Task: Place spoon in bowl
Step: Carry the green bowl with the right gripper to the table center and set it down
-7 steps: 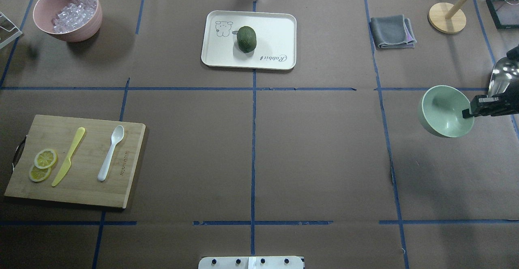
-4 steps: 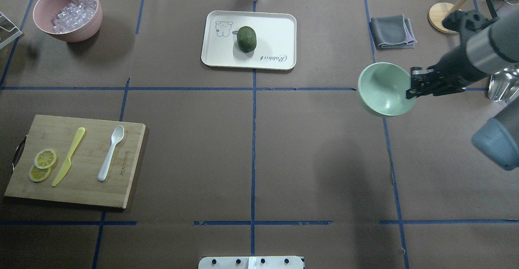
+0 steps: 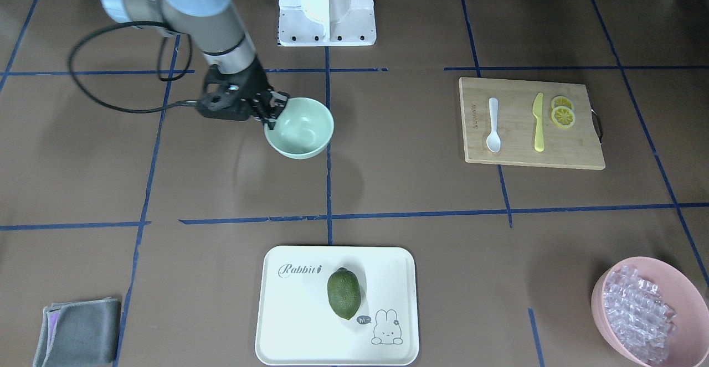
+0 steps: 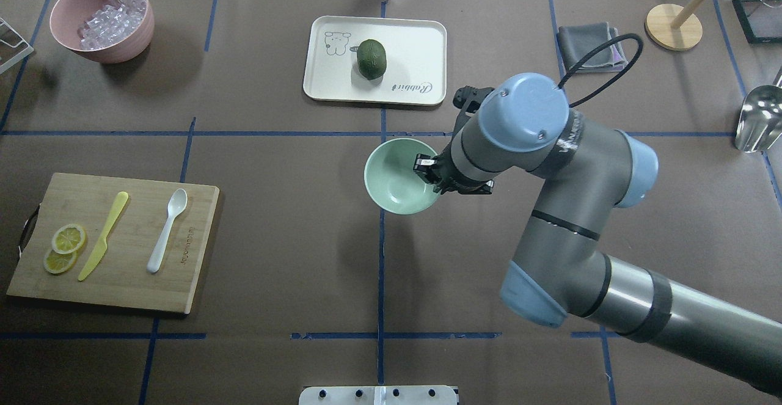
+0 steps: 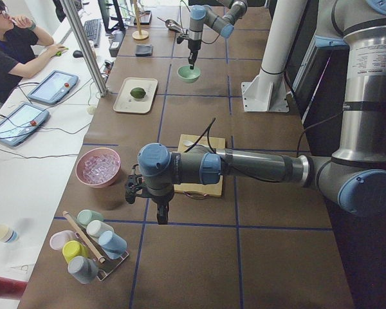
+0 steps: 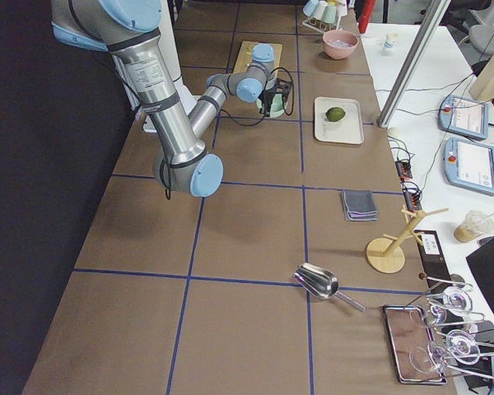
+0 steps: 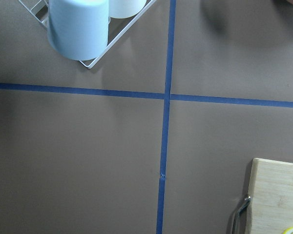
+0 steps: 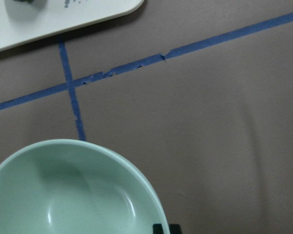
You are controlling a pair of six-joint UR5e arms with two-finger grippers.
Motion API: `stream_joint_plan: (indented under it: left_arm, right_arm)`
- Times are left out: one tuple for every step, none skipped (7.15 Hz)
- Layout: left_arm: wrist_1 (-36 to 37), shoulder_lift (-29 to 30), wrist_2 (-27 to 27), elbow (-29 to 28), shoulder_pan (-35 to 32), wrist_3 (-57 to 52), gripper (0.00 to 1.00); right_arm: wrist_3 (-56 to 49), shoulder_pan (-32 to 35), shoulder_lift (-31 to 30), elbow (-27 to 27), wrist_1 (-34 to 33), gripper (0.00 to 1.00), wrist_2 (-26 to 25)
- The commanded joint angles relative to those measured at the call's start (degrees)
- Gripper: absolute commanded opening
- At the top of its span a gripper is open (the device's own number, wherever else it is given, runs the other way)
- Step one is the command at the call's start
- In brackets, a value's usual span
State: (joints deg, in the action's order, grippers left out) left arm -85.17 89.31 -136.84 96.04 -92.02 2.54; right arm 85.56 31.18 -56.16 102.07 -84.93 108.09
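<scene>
Table point(image 4: 275, 240): brown paper cover, divided into squares by blue tape. Right arm point(image 4: 550, 209): reaches in from the robot's right to the table's middle, wrist pointing down. Right gripper point(image 4: 427, 170): fingers pinched narrow on the rim of the bowl point(image 4: 394, 182), one inside the wall and one outside, at the side towards the arm. Left arm point(image 5: 244, 167): held high over the robot's left end of the table. Left gripper point(image 5: 161, 217): points down near a tape line, between the board point(image 4: 134, 283) and the pink bowl point(image 4: 122, 44); the spread of its fingers cannot be told. Board: bamboo, metal handle at its outer end, on the robot's left side. Tray point(image 4: 415, 44): cream, rabbit print, at the far middle. Pink bowl: far left corner, filled with clear ice point(image 4: 113, 17). Bowl: mint green, mouth up, over the centre tape line, just on the robot's side of the tray; it is held clear of the table. Cloth point(image 4: 586, 47): grey, folded, far right. Scoop point(image 4: 757, 124): metal, at the right edge. Fruit point(image 4: 371, 58): dark green, on the tray. Spoon point(image 4: 166, 229): white, flat on the board, scoop end pointing away from the robot, beside the knife point(image 4: 104, 235), well apart from the bowl. Knife: yellow, between the spoon and the lemon slices point(image 4: 68, 238). Lemon slices: two, overlapping, near the board's handle.
</scene>
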Motion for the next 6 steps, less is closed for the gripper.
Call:
stream_joint_plan:
  left_arm:
    - [0.0, 0.0, 0.0, -0.2, 0.0, -0.1, 1.00]
    - [0.0, 0.0, 0.0, -0.2, 0.0, -0.2, 1.00]
    - [0.0, 0.0, 0.0, -0.2, 0.0, -0.2, 1.00]
    - [0.0, 0.0, 0.0, -0.2, 0.0, -0.2, 1.00]
    - [-0.1, 0.0, 0.0, -0.2, 0.0, -0.2, 1.00]
    - [0.0, 0.0, 0.0, -0.2, 0.0, -0.2, 1.00]
  right_arm:
    - [1.5, -3.7, 2.8, -4.0, 0.2, 0.00, -3.6]
    - [1.4, -3.8, 4.6, -6.3, 0.2, 0.01, -4.1]
    - [1.3, -4.2, 5.8, -7.9, 0.1, 0.03, -4.1]
    - [1.4, -4.6, 5.5, -8.0, 0.1, 0.05, -4.1]
    - [1.3, -4.6, 5.4, -8.1, 0.2, 0.46, -4.1]
    - [1.5, -5.2, 5.4, -8.0, 0.3, 0.99, -4.2]
